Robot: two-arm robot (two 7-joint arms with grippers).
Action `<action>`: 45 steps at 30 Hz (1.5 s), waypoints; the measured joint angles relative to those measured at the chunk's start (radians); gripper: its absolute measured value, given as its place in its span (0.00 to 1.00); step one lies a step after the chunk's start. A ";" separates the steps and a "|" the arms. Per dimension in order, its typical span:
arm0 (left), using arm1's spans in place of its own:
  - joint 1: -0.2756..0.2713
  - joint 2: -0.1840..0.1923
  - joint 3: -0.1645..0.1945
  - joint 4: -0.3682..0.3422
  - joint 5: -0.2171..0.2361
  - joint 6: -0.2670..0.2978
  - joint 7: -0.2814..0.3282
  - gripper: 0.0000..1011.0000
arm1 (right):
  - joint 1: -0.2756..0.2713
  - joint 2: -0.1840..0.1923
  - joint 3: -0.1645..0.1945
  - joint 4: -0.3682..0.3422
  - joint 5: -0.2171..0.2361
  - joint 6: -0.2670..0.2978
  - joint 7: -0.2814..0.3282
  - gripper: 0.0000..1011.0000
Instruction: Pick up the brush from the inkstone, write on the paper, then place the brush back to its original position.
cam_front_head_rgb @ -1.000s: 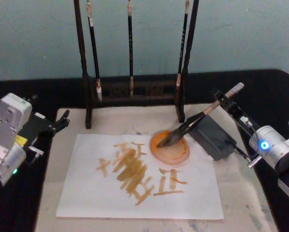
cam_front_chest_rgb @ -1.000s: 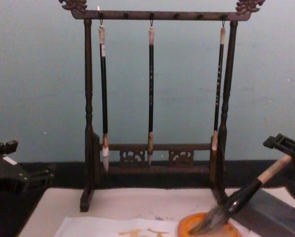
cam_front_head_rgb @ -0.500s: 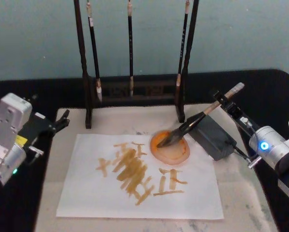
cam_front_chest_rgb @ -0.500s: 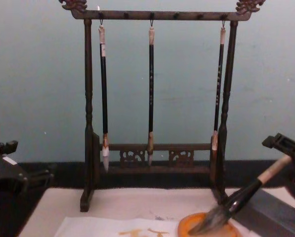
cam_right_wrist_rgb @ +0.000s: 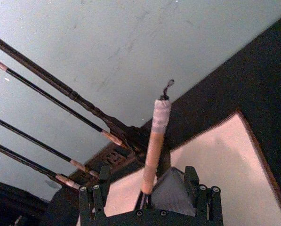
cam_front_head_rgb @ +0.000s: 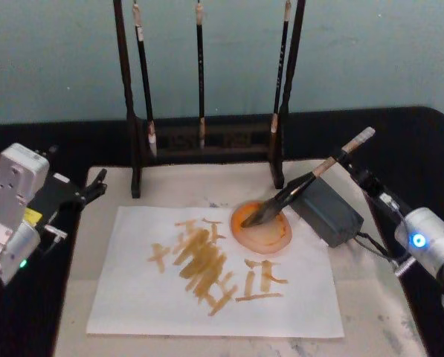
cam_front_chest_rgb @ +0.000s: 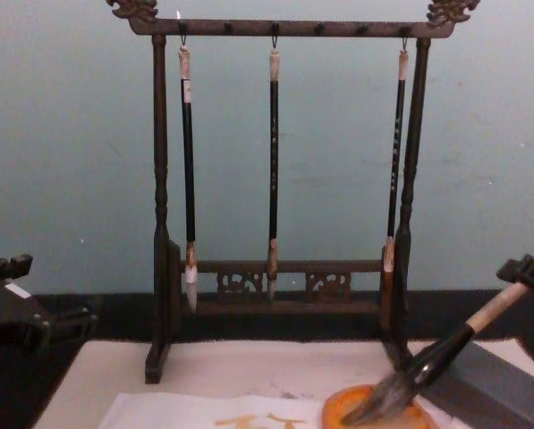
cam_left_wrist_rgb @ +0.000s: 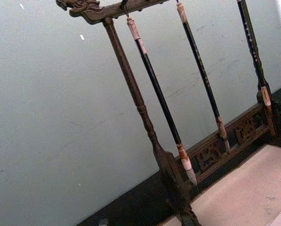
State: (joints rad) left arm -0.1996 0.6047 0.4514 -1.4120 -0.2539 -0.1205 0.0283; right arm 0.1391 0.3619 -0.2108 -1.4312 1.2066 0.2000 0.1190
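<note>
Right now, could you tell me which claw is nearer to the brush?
The right. The right claw sits just behind the brush's tan handle end, beside the inkstone. The left claw rests far across the paper, at the mat's left edge.

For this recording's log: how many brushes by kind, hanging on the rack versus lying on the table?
Thin brushes hanging on the rack: 3
Large brush leaning on the inkstone, tip in the orange dish: 1
Total: 4
</note>
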 joint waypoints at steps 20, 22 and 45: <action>0.000 0.000 0.000 0.000 0.000 0.000 0.000 1.00 | -0.099 0.087 -0.119 -0.200 -0.382 -0.182 -0.187 0.99; 0.000 0.000 0.000 0.000 0.000 0.000 0.000 1.00 | -0.096 0.087 -0.132 -0.201 -0.428 -0.190 -0.204 0.99; 0.000 0.000 0.000 0.000 0.000 0.000 0.000 1.00 | -0.042 0.060 -0.281 -0.110 -0.938 -0.219 -0.392 0.99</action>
State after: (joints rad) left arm -0.1995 0.6046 0.4514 -1.4120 -0.2539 -0.1205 0.0283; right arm 0.0972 0.4218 -0.4919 -1.5417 0.2687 -0.0193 -0.2732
